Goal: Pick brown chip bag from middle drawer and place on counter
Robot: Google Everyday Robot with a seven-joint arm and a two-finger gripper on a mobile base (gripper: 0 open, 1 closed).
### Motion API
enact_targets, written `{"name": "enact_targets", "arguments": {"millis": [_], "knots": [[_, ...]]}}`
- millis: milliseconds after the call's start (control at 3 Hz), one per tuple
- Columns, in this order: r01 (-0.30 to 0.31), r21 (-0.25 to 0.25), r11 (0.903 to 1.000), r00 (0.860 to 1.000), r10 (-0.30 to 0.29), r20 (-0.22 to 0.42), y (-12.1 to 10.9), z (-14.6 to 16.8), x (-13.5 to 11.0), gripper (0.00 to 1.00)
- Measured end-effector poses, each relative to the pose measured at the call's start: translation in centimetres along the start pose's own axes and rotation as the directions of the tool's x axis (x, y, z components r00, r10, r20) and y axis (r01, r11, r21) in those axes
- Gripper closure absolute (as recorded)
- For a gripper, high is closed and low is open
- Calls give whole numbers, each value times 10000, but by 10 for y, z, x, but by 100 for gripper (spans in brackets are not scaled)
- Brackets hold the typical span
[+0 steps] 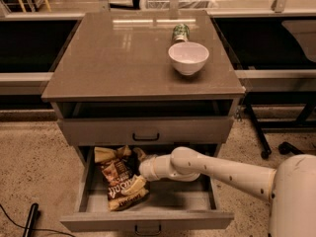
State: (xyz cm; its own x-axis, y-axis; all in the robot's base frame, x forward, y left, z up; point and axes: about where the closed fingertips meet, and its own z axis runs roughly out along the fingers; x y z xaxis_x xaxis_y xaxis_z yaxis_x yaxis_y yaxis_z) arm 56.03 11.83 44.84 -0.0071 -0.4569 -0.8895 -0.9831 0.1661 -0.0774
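The brown chip bag (118, 177) lies in the left half of the open middle drawer (183, 202), dark brown with cream ends and white script. My gripper (139, 175) reaches into the drawer from the right on the white arm and is down at the bag's right edge, touching or overlapping it. The arm's wrist covers part of the bag. The counter (118, 53) is the glossy grey-brown slab above the drawers.
A white bowl (188, 57) and a green can (180, 32) stand at the counter's back right. The shallower top drawer (145, 130) is slightly pulled out above the arm. A black object (30, 219) lies on the floor at left, and a chair base (287, 147) at right.
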Motion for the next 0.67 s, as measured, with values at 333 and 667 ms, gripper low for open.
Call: {"name": "enact_targets", "arguments": {"millis": [333,667], "knots": [[-140,45,9999,9998,141,-101,8,7,-5,14],[312,723,9969,9975,-265,-651,6,10,-1,33]]}}
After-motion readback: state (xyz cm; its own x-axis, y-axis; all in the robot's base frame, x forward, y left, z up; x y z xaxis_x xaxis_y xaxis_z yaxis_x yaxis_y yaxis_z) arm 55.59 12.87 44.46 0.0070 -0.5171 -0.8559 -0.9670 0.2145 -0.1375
